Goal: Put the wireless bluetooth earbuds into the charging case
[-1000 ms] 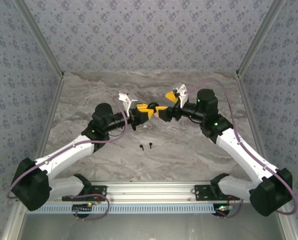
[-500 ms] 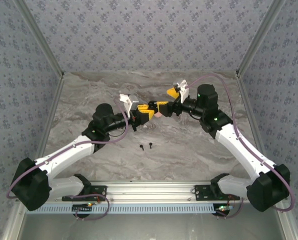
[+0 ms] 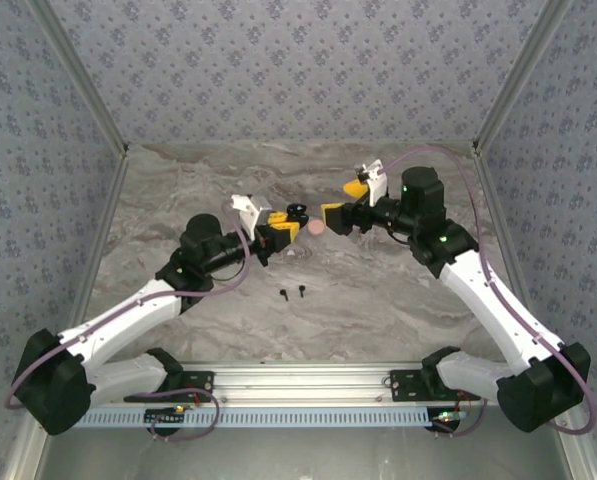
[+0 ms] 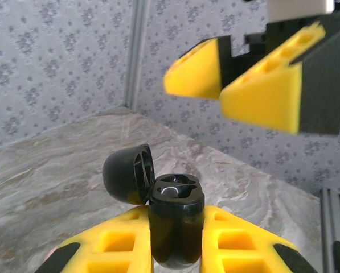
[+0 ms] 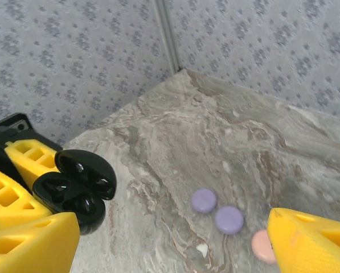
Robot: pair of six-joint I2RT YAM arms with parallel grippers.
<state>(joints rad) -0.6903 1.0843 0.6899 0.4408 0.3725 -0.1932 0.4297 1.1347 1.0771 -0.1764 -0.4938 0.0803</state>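
well, from above, the tiny black stemmed plastic earbuds (image 3: 282, 294) lie loose and side by side on the grey marble-patterned table (image 3: 178, 180), well apart from both grippers and nearer the arm bases. the left gripper (image 3: 283, 228) is pinched onto the small glossy black plastic charging case (image 3: 296, 211), while the right gripper (image 3: 344, 201) faces it, spread and empty, with a flat round pink disc (image 3: 318, 227) on the table between them. the buds look very light, stiff and slick, so i judge they would skid or flip under broad fingers. the best hold is probably a gentle squeeze across the bulbous head, which leaves the stem free to drop into a well. in the left wrist view the case is a smooth, rounded hard shell clamped by its sides between hollow-ribbed yellow fingers. its domed lid (image 4: 128, 173) is hinged back to the left and two moulded wells face up, though i cannot tell whether anything sits in them. the right gripper's wedge-shaped fingers hang parted beyond it. in the right wrist view those fingers sit wide apart at the lower corners with nothing between them. the open case is at the left, and two matte lilac discs (image 5: 204, 200) lie near the pink one.
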